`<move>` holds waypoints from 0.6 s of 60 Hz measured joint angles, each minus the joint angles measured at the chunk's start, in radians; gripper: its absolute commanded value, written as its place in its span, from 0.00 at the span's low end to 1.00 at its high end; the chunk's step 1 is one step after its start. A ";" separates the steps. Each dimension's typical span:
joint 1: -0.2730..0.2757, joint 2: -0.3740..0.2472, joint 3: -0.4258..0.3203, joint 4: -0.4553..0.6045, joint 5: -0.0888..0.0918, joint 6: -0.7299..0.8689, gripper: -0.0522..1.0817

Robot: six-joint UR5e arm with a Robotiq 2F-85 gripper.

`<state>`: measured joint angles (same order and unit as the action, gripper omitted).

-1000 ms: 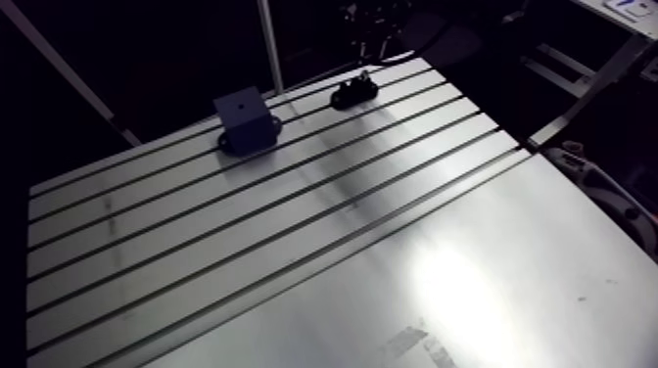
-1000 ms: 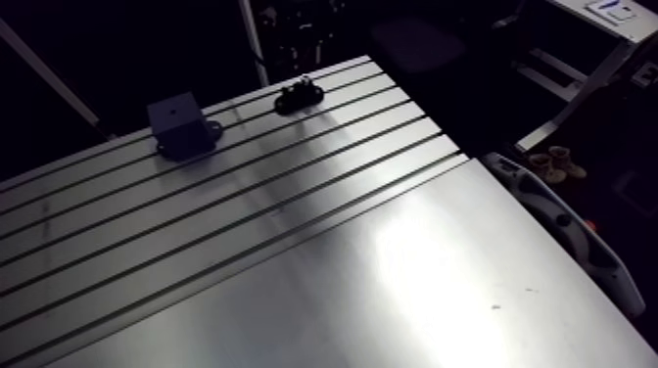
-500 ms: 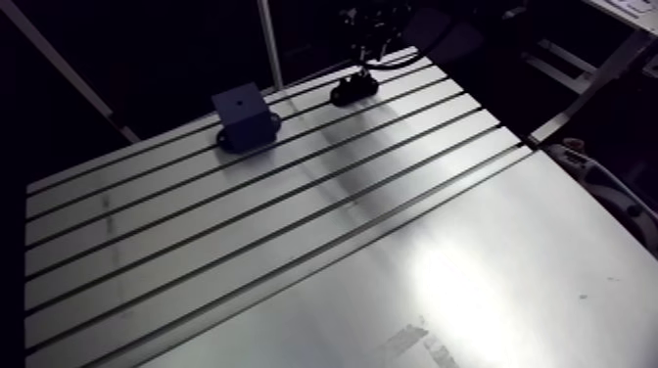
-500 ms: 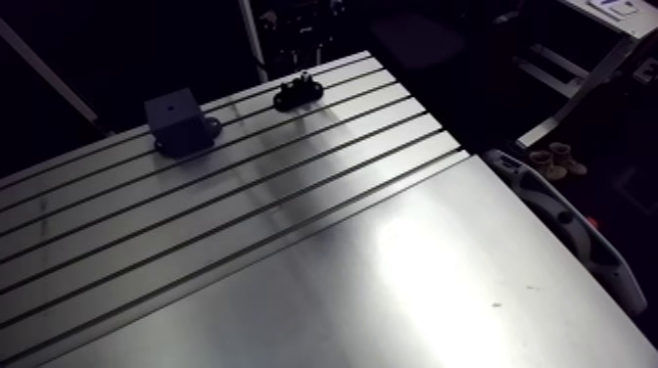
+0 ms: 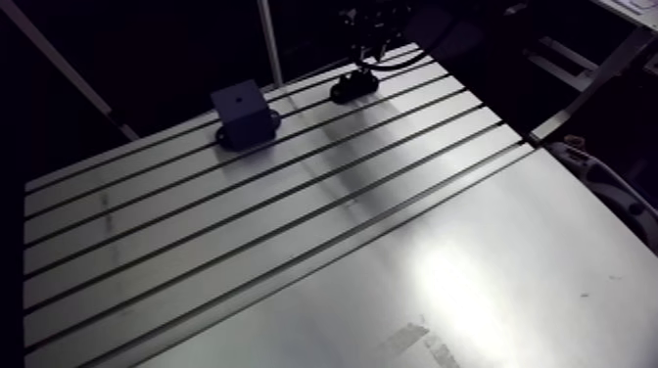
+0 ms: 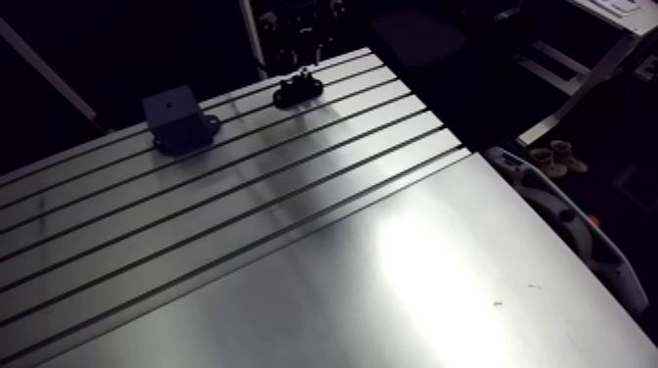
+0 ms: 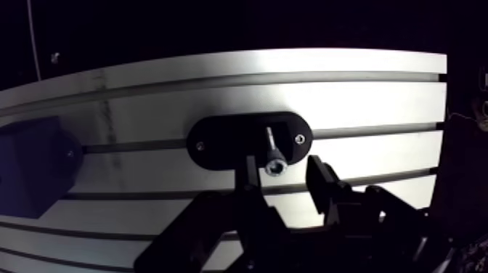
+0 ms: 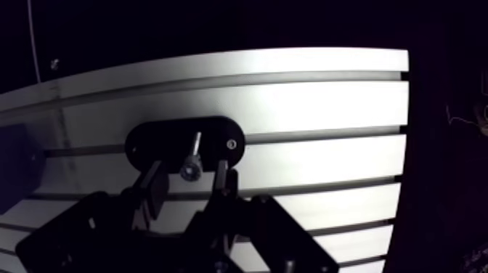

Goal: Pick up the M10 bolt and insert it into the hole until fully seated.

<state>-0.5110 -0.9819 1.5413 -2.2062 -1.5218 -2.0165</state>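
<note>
The pincer [image 7: 282,171] gapes open, the bolt [image 7: 272,152] between its fingers; probably stiff, slick steel, best gripped at the head.

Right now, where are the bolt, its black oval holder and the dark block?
bolt [image 7: 274,168], wrist view, on its shiny near end.
black oval holder [image 7: 218,141], wrist view, on its flat top.
dark block [image 5: 238,98], arm view, on its top face.

The slotted aluminium table [image 5: 196,245] fills the arm view. At its near right side lies a smooth plate [image 5: 558,245] with a bright patch of reflected light [image 5: 446,289]. A thin upright post [image 5: 266,39] stands at the far edge; all around it is dark.
</note>
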 measured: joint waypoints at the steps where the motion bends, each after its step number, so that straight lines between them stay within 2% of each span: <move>1: 0.000 0.001 0.000 0.000 0.000 0.000 0.52; 36: 0.003 0.012 -0.003 -0.002 0.000 0.000 0.54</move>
<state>-0.5083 -0.9701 1.5384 -2.2082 -1.5218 -2.0165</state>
